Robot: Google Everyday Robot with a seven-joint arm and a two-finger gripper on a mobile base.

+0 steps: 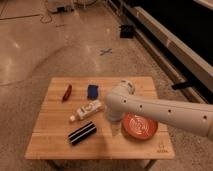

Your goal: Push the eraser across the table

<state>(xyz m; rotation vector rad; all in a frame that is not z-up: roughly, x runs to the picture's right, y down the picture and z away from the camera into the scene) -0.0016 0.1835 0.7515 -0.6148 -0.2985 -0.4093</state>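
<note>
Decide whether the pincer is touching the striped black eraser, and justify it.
Apart. The camera view shows a strip of bare table between the pincer, beside the red plate, and the eraser.

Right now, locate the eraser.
In the camera view the eraser lies left of centre near the table's front edge, in front of the white tube; the end effector hangs to its right, by the red bowl.

One each: eraser [82, 133], tube [86, 110], blue block [92, 90], plate [141, 125], claw [116, 129] (over the table [50, 135]).
</note>
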